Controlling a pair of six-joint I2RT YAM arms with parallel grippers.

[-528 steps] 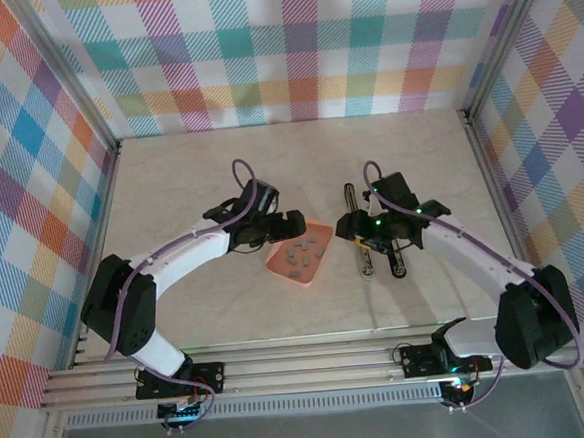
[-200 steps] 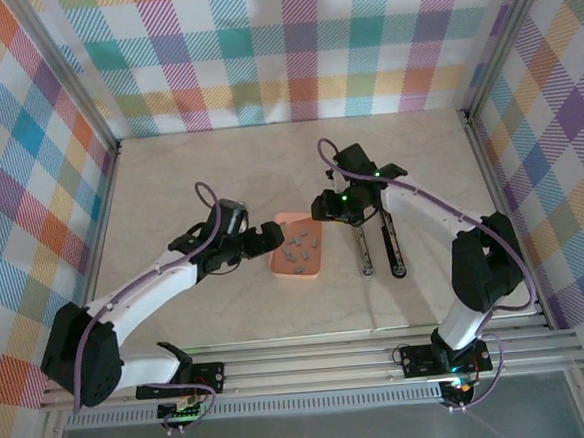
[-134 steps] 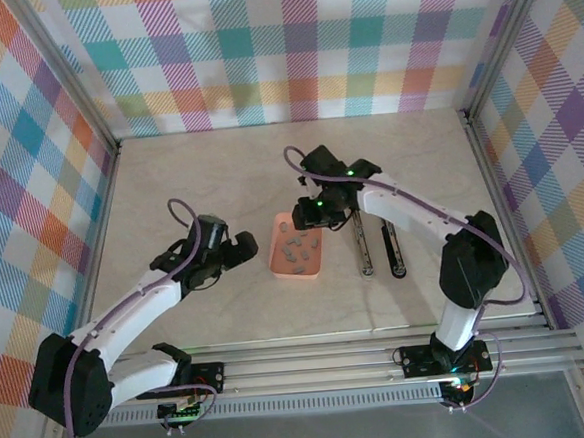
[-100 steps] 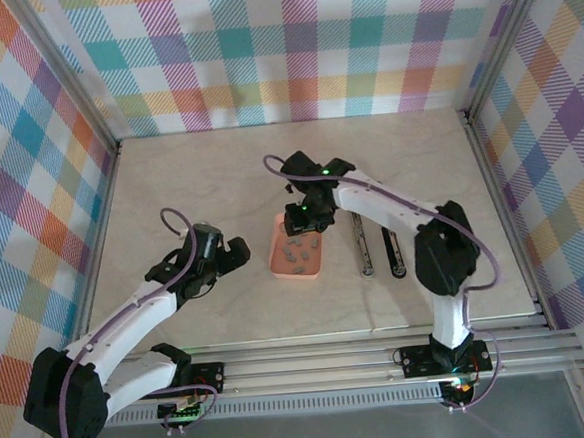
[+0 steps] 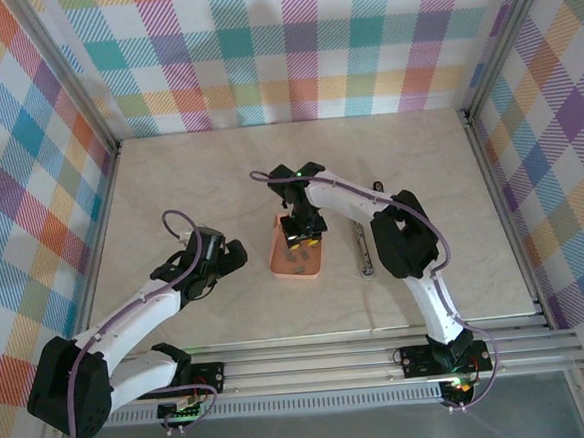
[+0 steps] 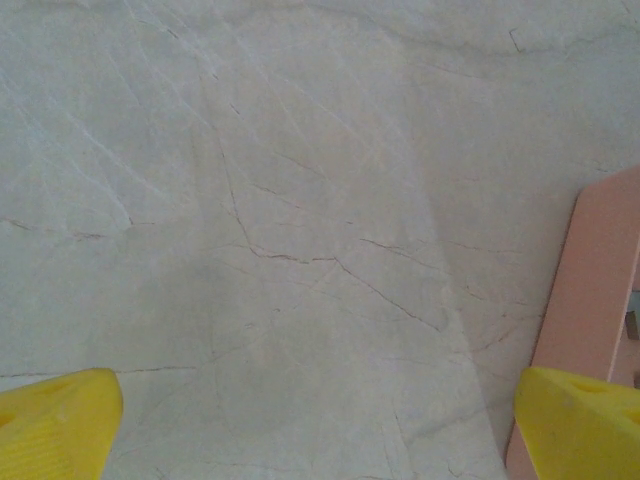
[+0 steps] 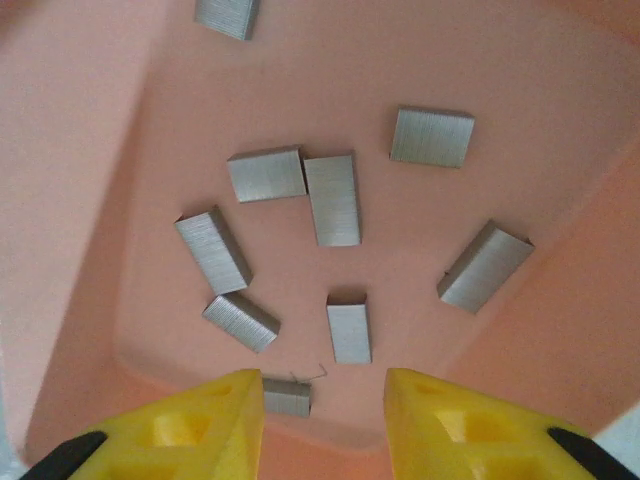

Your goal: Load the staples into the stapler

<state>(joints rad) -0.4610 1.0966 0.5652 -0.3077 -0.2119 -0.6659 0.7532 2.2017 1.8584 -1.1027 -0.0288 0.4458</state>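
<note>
a shallow salmon-pink rectangular plastic tray [image 5: 277,266] [image 6: 590,290] [image 7: 300,80] lies flat near the middle of a pale, marble-patterned tabletop [image 5: 189,176] [image 6: 300,200], its long sides running near to far. pastel plaid cloth walls [image 5: 290,49] close the left, far and right sides. silver aluminium rails [image 5: 312,363] run along the near edge.

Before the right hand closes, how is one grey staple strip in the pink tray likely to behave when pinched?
The staple strip is tiny, so probably light and apt to skid on the smooth tray. Its flat faces suggest it won't roll. Fine ridges show joined staples, so a hard pinch may split it.
</note>
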